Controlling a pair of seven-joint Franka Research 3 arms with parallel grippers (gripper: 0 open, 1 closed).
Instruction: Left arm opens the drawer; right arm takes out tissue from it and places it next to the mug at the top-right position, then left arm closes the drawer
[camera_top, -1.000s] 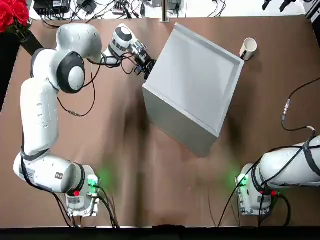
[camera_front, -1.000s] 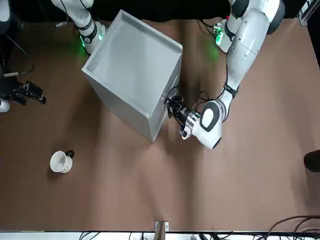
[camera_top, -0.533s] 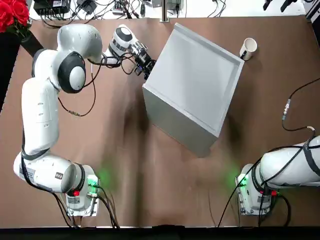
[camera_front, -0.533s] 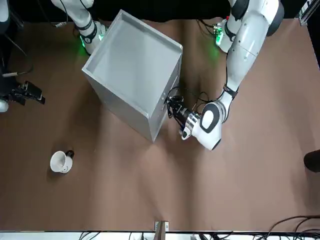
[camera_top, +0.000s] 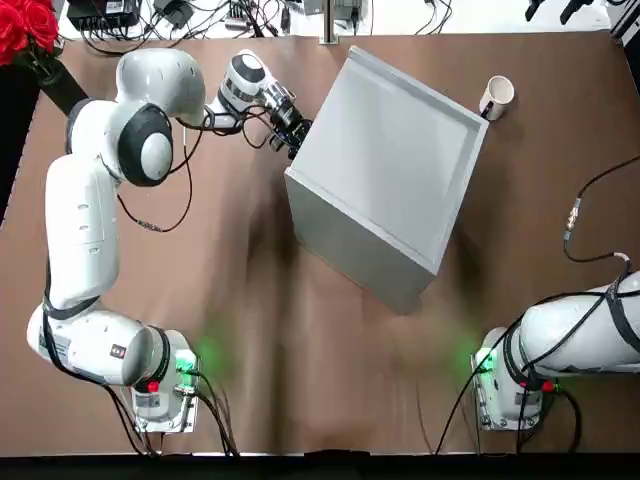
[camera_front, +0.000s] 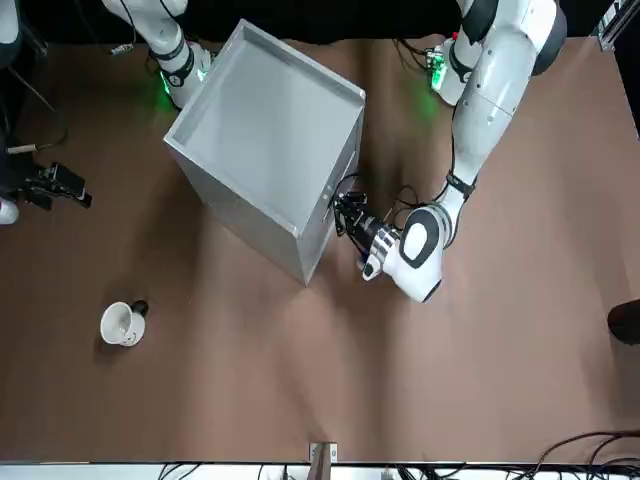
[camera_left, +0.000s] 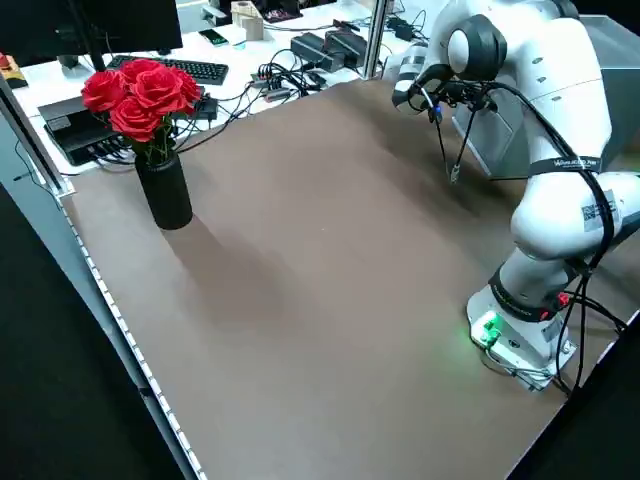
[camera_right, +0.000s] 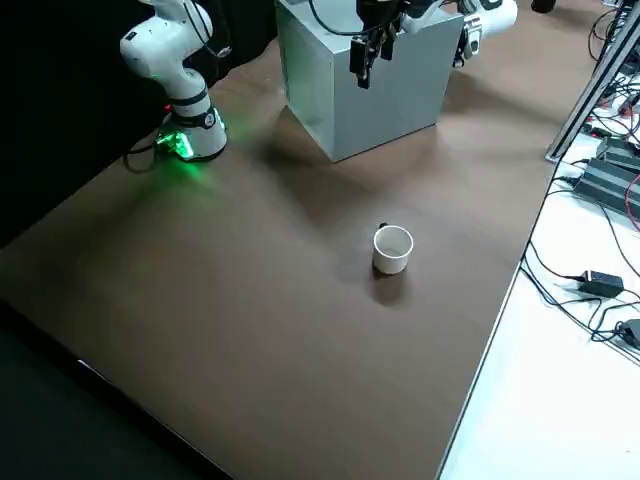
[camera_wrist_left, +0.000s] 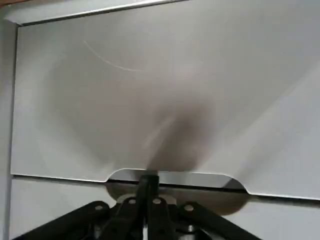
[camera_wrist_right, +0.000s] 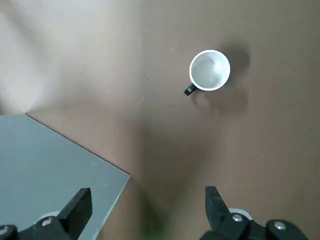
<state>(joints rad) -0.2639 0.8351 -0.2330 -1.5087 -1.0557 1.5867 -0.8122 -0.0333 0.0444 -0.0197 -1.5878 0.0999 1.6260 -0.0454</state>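
Observation:
The grey cabinet (camera_top: 390, 170) stands at an angle mid-table, and its drawer (camera_wrist_left: 165, 100) is shut flush with the cabinet's side. My left gripper (camera_top: 298, 135) is against that side. In the left wrist view its fingers (camera_wrist_left: 148, 186) are shut together, with their tips in the notch at the edge of the drawer front. The white mug (camera_top: 496, 95) stands beyond the cabinet's far right corner. My right gripper (camera_wrist_right: 147, 212) hangs open high over the table, by the cabinet's corner, with the mug (camera_wrist_right: 210, 70) below it. The tissue is hidden.
A black vase of red roses (camera_left: 150, 120) stands at the table's far left corner. Cables and electronics (camera_top: 200, 15) lie along the far edge. A loose cable (camera_top: 573, 215) hangs on the right side. Bare brown tabletop (camera_front: 300, 380) surrounds the mug (camera_front: 122, 323).
The left arm has edged slightly toward the cabinet. The drawer, mug and right gripper stay where they were.

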